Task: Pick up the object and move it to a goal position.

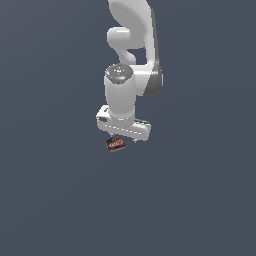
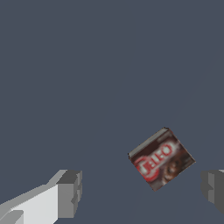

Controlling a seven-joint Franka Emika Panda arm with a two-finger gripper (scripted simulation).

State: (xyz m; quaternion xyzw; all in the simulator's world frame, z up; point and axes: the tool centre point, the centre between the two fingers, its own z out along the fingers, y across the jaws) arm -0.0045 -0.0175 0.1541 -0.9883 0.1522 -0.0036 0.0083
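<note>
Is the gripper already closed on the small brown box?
No: in the wrist view the fingers stand wide apart, and the box lies between them, touching neither.

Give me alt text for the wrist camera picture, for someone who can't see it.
A small dark brown box with a red label and white lettering lies tilted on a plain grey-blue surface, between the open hand's two grey fingertips and nearer one of them. Neither fingertip touches the box.

Glossy white plastic-looking arm (image 1: 131, 60), matt grey fingers (image 2: 70, 194), printed cardboard-like box (image 2: 161, 159), smooth matt grey ground (image 1: 50, 200)
</note>
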